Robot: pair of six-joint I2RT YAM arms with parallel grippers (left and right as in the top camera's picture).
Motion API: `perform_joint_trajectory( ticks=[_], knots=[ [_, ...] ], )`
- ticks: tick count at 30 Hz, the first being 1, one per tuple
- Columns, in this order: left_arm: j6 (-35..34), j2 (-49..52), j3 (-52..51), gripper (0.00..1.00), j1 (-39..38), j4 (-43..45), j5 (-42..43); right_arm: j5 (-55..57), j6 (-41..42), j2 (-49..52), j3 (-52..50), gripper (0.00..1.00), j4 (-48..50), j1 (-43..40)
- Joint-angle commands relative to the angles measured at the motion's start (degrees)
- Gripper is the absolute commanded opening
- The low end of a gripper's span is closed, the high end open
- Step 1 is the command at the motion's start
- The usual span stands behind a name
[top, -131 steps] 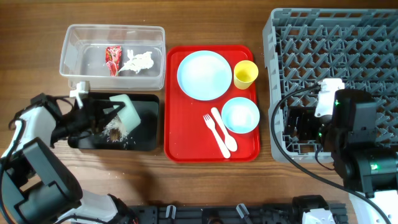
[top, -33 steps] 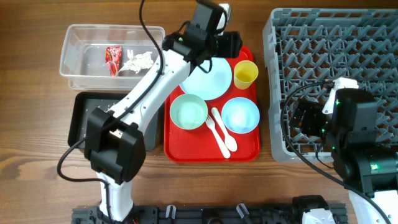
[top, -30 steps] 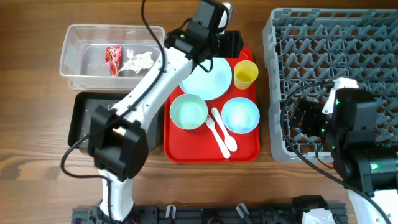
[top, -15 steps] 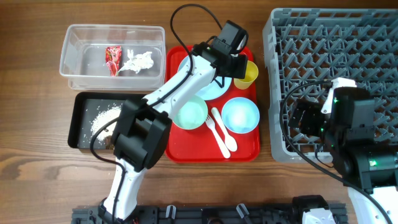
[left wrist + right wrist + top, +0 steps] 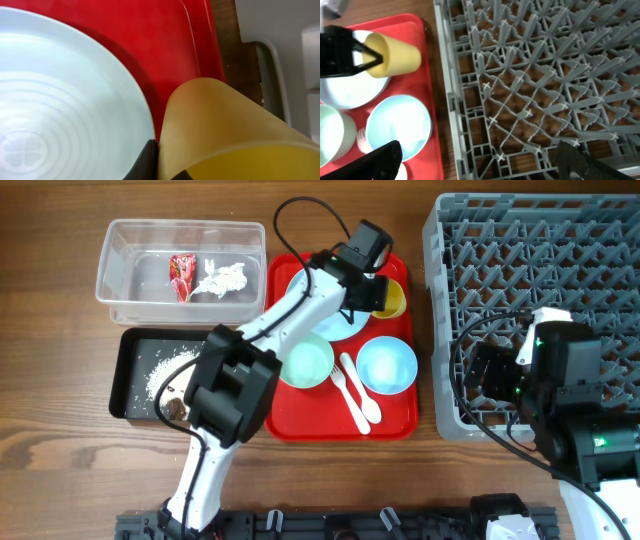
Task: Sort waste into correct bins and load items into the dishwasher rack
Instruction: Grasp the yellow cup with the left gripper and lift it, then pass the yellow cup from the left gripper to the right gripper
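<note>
"Trouble seeing from here. Where's the yellow cup (image 5: 400, 57)?"

"At the back right corner of the red tray (image 5: 300, 415), just beside the light blue plate (image 5: 60, 100) and nearest the dishwasher rack (image 5: 560, 240). It looks tipped toward the plate. The left gripper (image 5: 374, 59) has its fingers pinched on the cup's rim."

"And the right gripper (image 5: 477, 150)?"

"Fingers spread wide, holding nothing, over the rack's near left corner. The pale green bowl (image 5: 305, 362), small blue bowl (image 5: 386, 365), fork (image 5: 336, 373) and spoon (image 5: 369, 412) lie on the tray."
</note>
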Motion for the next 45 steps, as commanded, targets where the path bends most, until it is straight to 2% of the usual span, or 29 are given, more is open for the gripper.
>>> perform_joint_trajectory(
  ticks=[1,3,4,6,7,9,12,15,18,22,24,27,35,39,45],
  knots=[
    [-3.8,-8.1,0.1,0.04,5.4,-0.5,11.3,2.9,0.9,2.3,1.1,1.0,3.3,0.2],
    [-4.7,-10.0,0.1,0.04,9.9,-0.4,25.9,1.3,0.5,5.5,1.1,1.0,6.8,0.2],
    [-5.6,-10.1,0.1,0.04,13.3,-0.4,38.4,-4.4,-2.4,7.7,1.2,1.0,9.4,0.2],
    [-5.6,-9.3,0.1,0.04,18.1,-0.4,57.6,-25.7,-11.9,12.9,1.2,1.0,14.3,0.2],
    [-4.8,-9.0,0.1,0.04,19.4,-0.4,64.1,-32.2,-14.5,14.9,1.2,1.0,15.6,0.2],
    [-2.4,-8.8,0.1,0.04,20.3,-0.4,70.7,-41.3,-19.1,17.9,1.1,1.0,18.3,0.2],
    [-2.4,-8.9,0.1,0.04,19.9,-0.4,73.6,-54.5,-26.5,21.8,1.1,1.0,23.2,0.2],
    [-2.4,-8.9,0.1,0.04,18.6,-0.5,74.1,-63.6,-27.5,27.1,1.1,1.0,32.8,0.2],
    [-2.4,-8.8,0.1,0.04,17.3,-0.5,74.5,-64.1,-24.2,28.5,1.1,1.0,43.3,0.2],
    [-2.4,-8.9,0.1,0.04,16.5,-0.6,74.8,-64.5,-24.0,28.5,1.1,1.0,52.2,0.2],
    [-2.5,-8.8,0.1,0.04,16.3,-0.6,74.8,-69.3,-23.3,28.5,1.1,1.0,55.7,0.2],
    [-2.6,-8.8,0.1,0.04,16.2,-0.6,74.8,-73.4,-22.9,28.5,1.1,0.99,58.2,0.2],
    [-2.6,-8.9,0.1,0.04,16.2,-0.7,74.8,-73.6,-18.4,28.5,1.1,0.94,64.1,-1.7],
    [-2.7,-8.9,0.1,0.04,16.2,-0.7,74.8,-73.5,-18.4,28.5,1.1,0.81,64.1,-1.8],
    [-2.7,-8.9,0.1,0.04,16.2,-0.6,78.6,-73.5,-18.4,28.9,1.1,0.81,63.6,-1.8]
  ],
)
